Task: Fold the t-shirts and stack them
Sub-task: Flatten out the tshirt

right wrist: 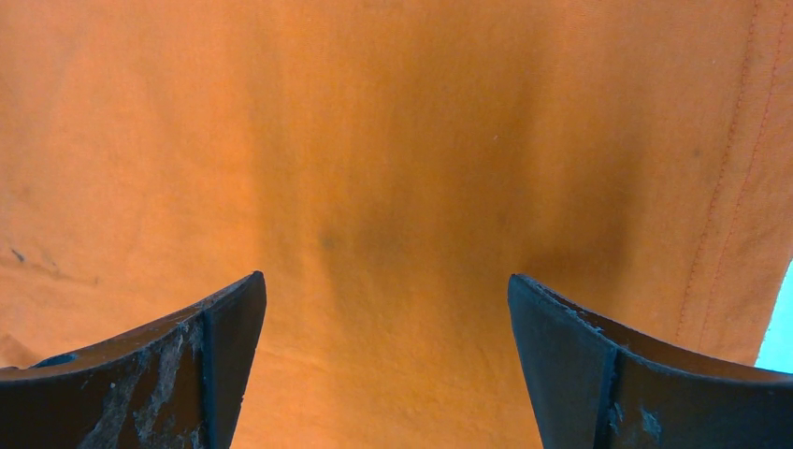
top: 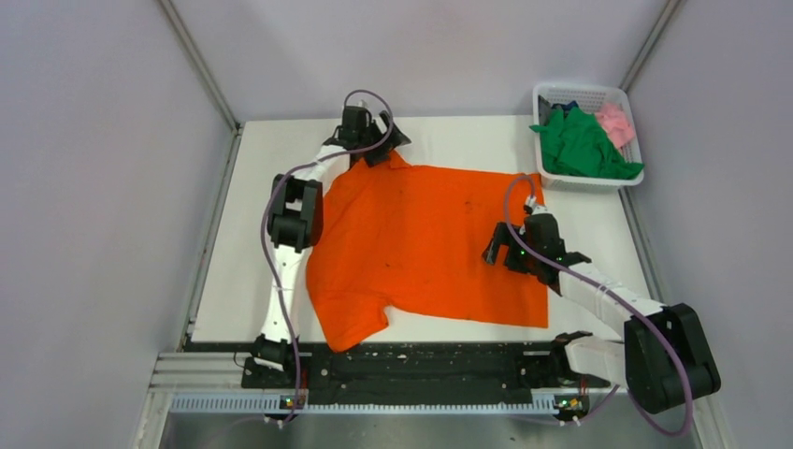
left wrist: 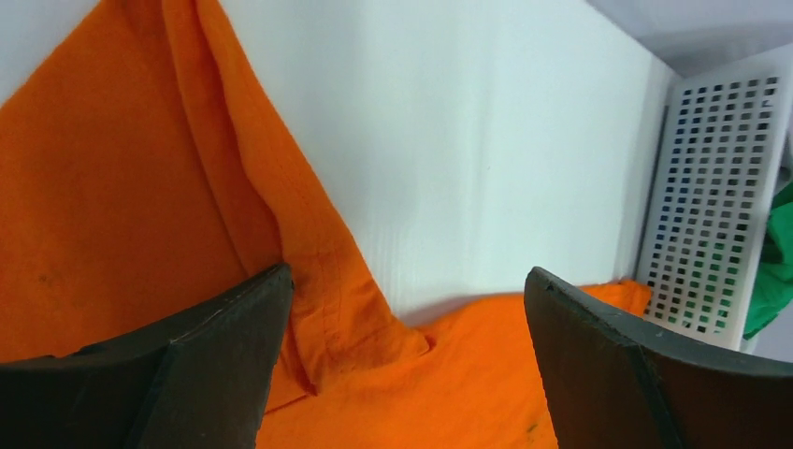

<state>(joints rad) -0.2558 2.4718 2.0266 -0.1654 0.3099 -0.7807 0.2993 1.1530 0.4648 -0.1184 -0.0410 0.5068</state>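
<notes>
both grippers wide open at the orange shirt

we see the orange t-shirt [top: 430,248] spread flat across the middle of the table [top: 468,140], one sleeve at the near edge. our left gripper [left wrist: 407,271] sits at the shirt's far left corner, jaws spread wide and holding nothing. our right gripper [right wrist: 385,277] is over the shirt's right part, jaws equally wide and empty. the green t-shirt [top: 584,145] and pink t-shirt [top: 615,122] lie bunched in the white basket [top: 582,89], far right.
</notes>
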